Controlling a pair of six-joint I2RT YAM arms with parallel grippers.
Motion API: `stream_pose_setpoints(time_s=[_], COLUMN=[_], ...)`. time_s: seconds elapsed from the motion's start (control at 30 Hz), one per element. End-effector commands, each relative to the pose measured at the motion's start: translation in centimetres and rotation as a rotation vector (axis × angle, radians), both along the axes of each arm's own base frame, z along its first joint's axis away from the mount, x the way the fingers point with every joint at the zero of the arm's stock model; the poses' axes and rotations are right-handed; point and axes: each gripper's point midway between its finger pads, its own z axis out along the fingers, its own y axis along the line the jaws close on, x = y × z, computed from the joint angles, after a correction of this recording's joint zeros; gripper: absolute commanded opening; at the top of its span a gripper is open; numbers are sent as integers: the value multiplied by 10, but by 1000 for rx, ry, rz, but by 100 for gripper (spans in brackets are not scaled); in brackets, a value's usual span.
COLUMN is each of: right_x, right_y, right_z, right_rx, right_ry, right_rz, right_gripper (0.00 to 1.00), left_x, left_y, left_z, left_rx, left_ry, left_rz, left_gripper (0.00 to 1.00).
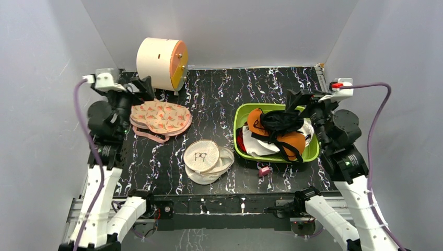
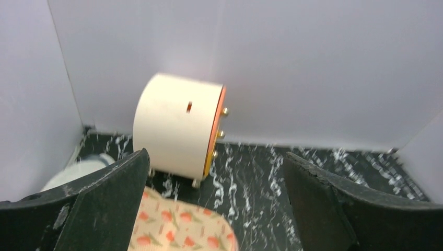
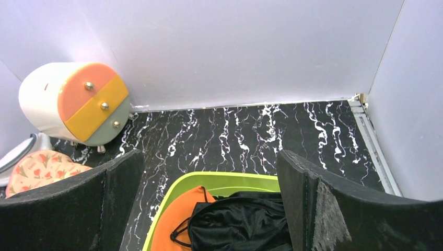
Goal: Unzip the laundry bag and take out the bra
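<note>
The white mesh laundry bag (image 1: pixel 205 161) lies at the front middle of the table, its two round halves offset and overlapping, a small black mark on the upper face. The bra (image 1: pixel 291 141), orange cups with black straps, lies on top of the pile in the green bin (image 1: pixel 240 112). It also shows in the right wrist view (image 3: pixel 175 222) under black fabric. My right gripper (image 1: pixel 295 98) (image 3: pixel 209 162) is open and empty above the bin's back edge. My left gripper (image 1: pixel 144 84) (image 2: pixel 217 167) is open and empty above the back of the tulip pouch (image 1: pixel 159 117), far from the bag.
A cream drum-shaped cabinet (image 1: pixel 159 63) (image 2: pixel 177 128) (image 3: pixel 73 104) stands at the back left. The tulip pouch (image 2: pixel 177 225) lies in front of it. White garments (image 1: pixel 256 146) fill the bin under the bra. A small pink object (image 1: pixel 265 170) lies before the bin. Walls enclose three sides.
</note>
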Motion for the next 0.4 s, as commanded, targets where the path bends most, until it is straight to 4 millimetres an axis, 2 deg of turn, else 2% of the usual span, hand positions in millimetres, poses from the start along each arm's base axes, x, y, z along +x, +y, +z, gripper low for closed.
stream_pose_setpoints(time_s=[0.0, 0.23, 0.37], right_x=[-16, -22, -14], right_y=[-6, -17, -12], right_z=[37, 55, 46], right_rx=[4, 34, 9], right_ry=[-54, -64, -41], right_rz=[-4, -56, -43], right_gripper=[98, 98, 98], left_x=[-36, -36, -36], left_y=[-2, -9, -11], left_z=[44, 61, 59], left_rx=[-10, -2, -13], left_ry=[-82, -67, -61], left_rz=[-41, -81, -88], left_gripper=[99, 98, 98])
